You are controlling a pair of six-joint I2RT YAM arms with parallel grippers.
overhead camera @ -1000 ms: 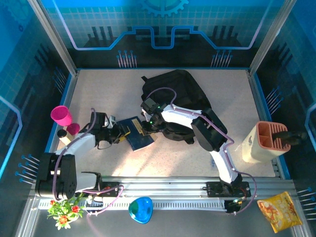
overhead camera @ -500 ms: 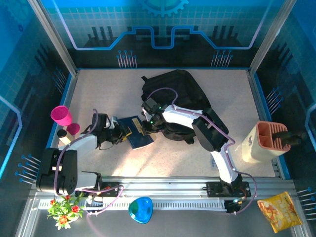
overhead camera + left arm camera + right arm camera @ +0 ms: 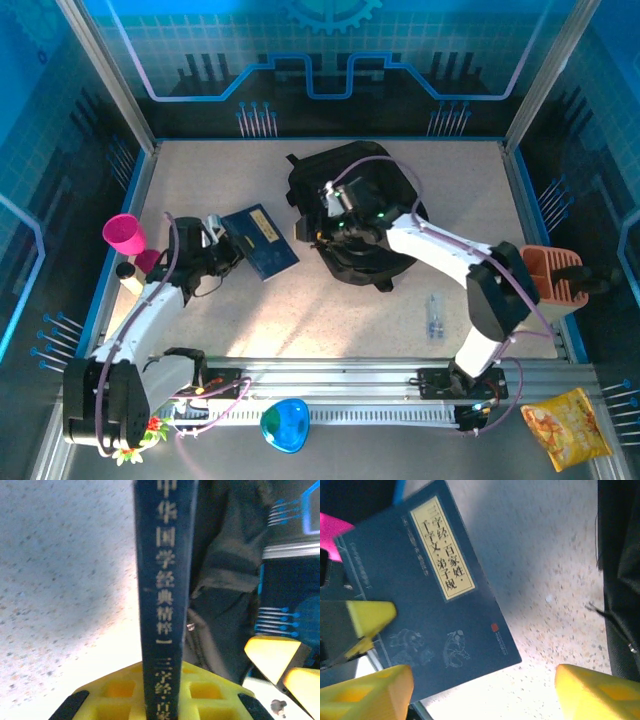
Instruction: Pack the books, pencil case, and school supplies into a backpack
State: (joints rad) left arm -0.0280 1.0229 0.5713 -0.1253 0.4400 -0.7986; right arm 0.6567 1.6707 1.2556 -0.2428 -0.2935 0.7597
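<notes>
A navy book (image 3: 260, 241) with a gold label is held by its left edge in my left gripper (image 3: 217, 247), just left of the backpack (image 3: 365, 190). In the left wrist view the book's spine (image 3: 165, 580) stands upright between the yellow fingers (image 3: 107, 692), with my left gripper (image 3: 165, 702) shut on it and the black backpack (image 3: 225, 580) behind. My right gripper (image 3: 322, 215) hovers over the backpack's left edge. Its camera looks down on the book (image 3: 435, 610). My right gripper (image 3: 480, 700) is open, its fingers (image 3: 592, 692) wide apart around nothing.
Two pink cups (image 3: 125, 233) stand at the table's left edge. A cream and orange holder (image 3: 540, 285) stands at the right edge. A small clear item (image 3: 433, 318) lies on the table near the right arm. The left gripper's yellow finger (image 3: 367, 620) shows against the book.
My right gripper has let go of the book, opened and moved back to the right over the backpack. My left gripper has closed on the book and carried it back and left.
</notes>
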